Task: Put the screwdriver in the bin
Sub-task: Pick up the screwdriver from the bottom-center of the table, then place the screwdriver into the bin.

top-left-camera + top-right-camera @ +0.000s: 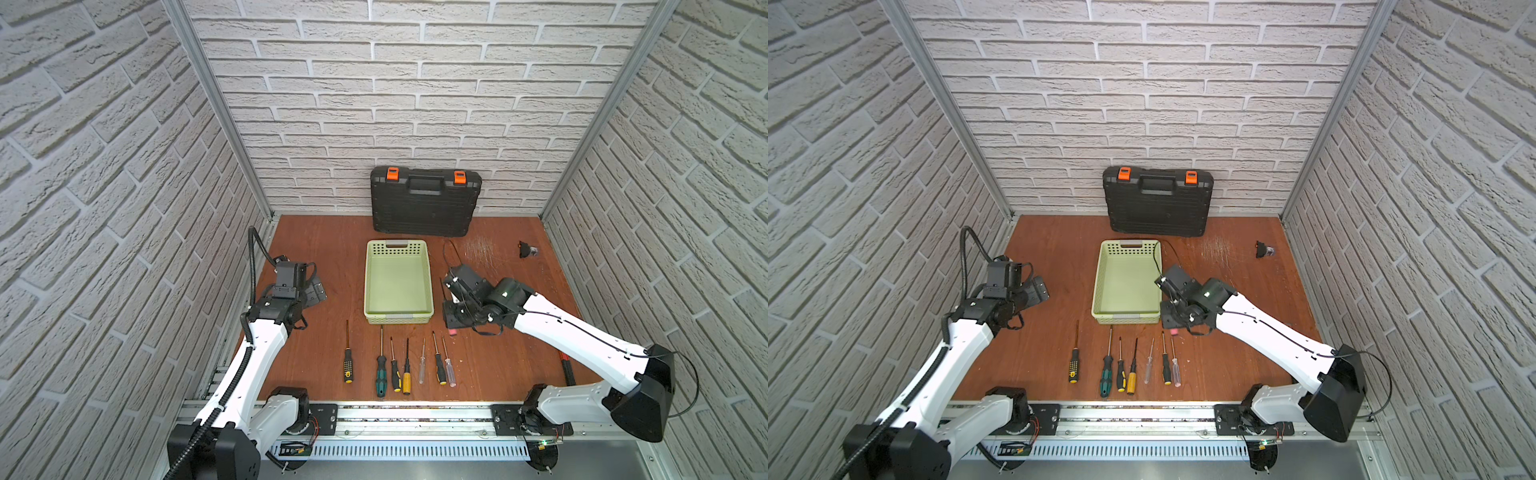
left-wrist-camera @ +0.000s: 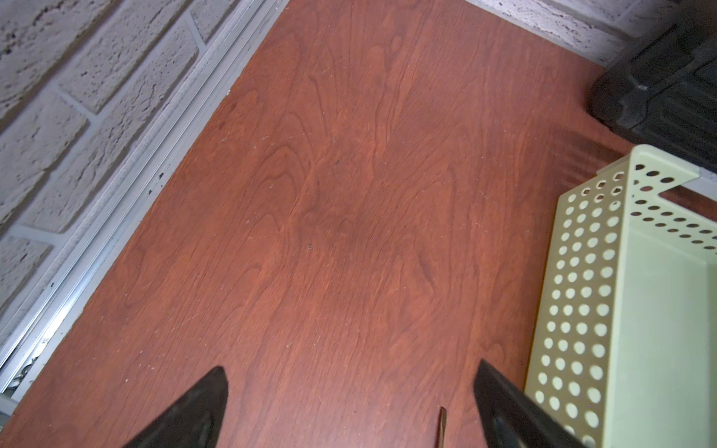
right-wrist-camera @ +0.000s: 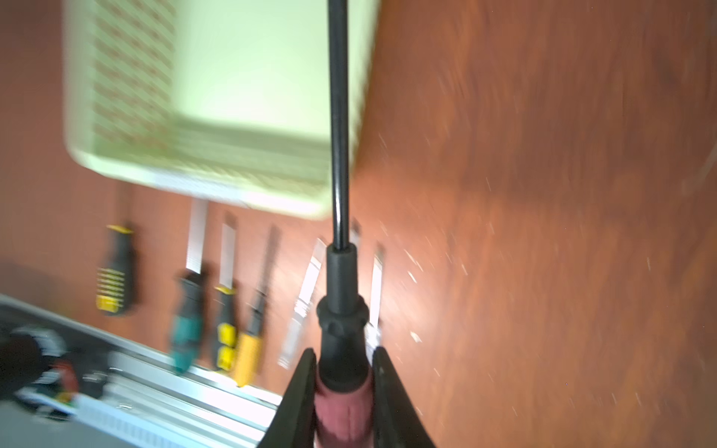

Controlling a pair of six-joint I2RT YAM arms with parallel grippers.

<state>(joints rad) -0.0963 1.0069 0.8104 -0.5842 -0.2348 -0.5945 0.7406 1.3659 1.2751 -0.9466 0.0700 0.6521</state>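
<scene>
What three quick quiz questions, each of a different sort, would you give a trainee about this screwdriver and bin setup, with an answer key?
1. True or false: the pale green bin already holds a screwdriver.
2. What is the right gripper shut on? A) the red-handled screwdriver B) the bin's rim C) nothing
3. Fill in: the left gripper hangs beside the bin with its jaws ____.
Key: 1 false; 2 A; 3 open.
</scene>
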